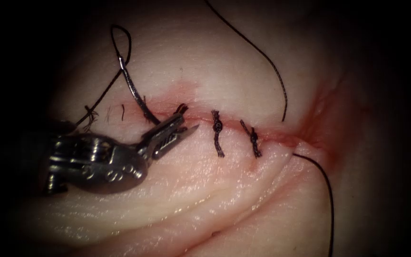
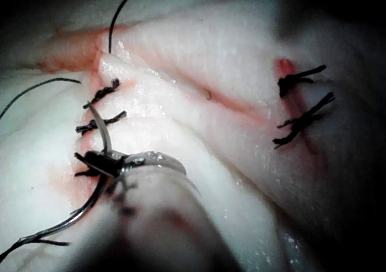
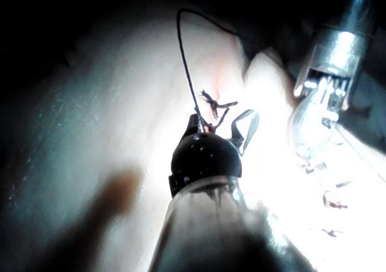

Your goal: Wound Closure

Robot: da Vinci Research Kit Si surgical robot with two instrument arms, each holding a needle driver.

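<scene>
1. Needle (image 1: 136,93): lies on the tissue (image 1: 243,62) at the far side of the cut (image 1: 262,134), its point end sticking out free of the tissue, beyond the left tool's jaws.
2. Left tool (image 1: 179,129): jaws closed on the needle near its middle.
3. Thread (image 1: 258,47): trails far right.
4. Right tool (image 3: 244,127): I cannot tell its state.

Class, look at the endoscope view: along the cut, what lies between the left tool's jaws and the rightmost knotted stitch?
One more knotted stitch crosses the cut between the left tool, which grips the needle, and the rightmost stitch, seen in the endoscope view.

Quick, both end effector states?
Left end effector: shut on the needle near its middle, by the cut; its tip is free of the tissue.
Right end effector: cannot be told.
</scene>
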